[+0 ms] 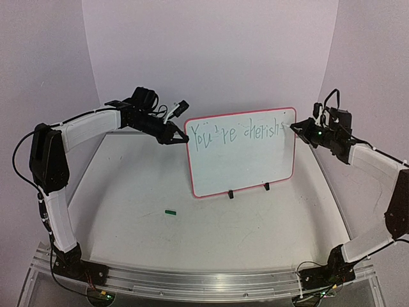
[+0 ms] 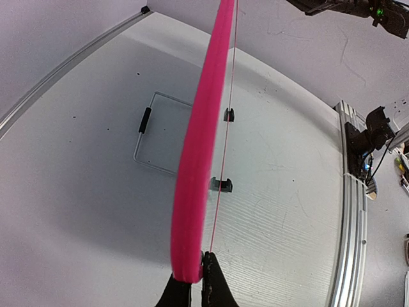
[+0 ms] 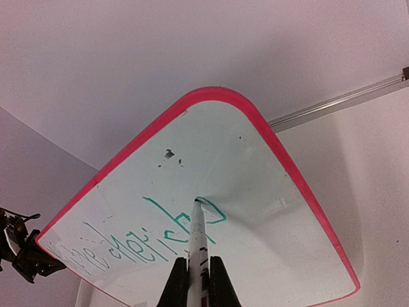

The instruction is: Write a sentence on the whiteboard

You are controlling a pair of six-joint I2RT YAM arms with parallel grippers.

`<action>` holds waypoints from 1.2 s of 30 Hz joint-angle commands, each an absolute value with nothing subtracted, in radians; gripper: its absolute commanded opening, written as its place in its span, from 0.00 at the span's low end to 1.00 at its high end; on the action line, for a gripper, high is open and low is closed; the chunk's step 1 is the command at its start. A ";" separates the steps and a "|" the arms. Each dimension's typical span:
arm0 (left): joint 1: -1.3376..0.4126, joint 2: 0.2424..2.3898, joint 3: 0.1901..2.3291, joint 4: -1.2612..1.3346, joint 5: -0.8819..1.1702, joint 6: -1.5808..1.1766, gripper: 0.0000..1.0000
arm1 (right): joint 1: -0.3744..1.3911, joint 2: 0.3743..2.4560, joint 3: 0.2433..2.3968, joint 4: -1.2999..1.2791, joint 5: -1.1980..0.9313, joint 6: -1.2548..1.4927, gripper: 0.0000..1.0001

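Observation:
The whiteboard (image 1: 243,163) stands upright on two black clip feet (image 1: 230,194) at the table's middle back, with a red frame. The green sentence (image 1: 238,133) runs along its top line and reads roughly "You're cherish". My left gripper (image 1: 174,135) is shut on the board's upper left edge; in the left wrist view the fingers (image 2: 214,288) pinch the pink frame (image 2: 198,160). My right gripper (image 1: 305,131) is shut on a white marker (image 3: 199,240). The marker's tip touches the board (image 3: 268,192) at the last green letter (image 3: 214,211), near the top right corner.
A small green cap (image 1: 170,212) lies on the table in front of the board, to the left. A clear rectangular frame with a black grip (image 2: 146,119) lies on the table behind the board. An aluminium rail (image 1: 204,278) runs along the near edge. Flat white backdrop walls enclose the table.

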State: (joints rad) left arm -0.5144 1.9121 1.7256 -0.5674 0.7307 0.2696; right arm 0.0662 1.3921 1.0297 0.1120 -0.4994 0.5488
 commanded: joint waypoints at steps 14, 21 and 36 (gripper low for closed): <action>-0.525 1.897 1.711 -0.618 0.676 0.315 0.00 | 0.062 1.380 0.965 0.125 -0.521 0.545 0.00; -0.525 1.894 1.710 -0.618 0.676 0.316 0.00 | 0.063 1.372 0.980 0.112 -0.474 0.542 0.00; -0.525 1.890 1.708 -0.620 0.676 0.317 0.00 | 0.056 1.302 0.980 0.097 -0.419 0.539 0.00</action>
State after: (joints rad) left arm -0.5144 1.9110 1.7256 -0.5701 0.7303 0.2729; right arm 0.0658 1.3437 0.9623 0.0883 -0.4495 0.5495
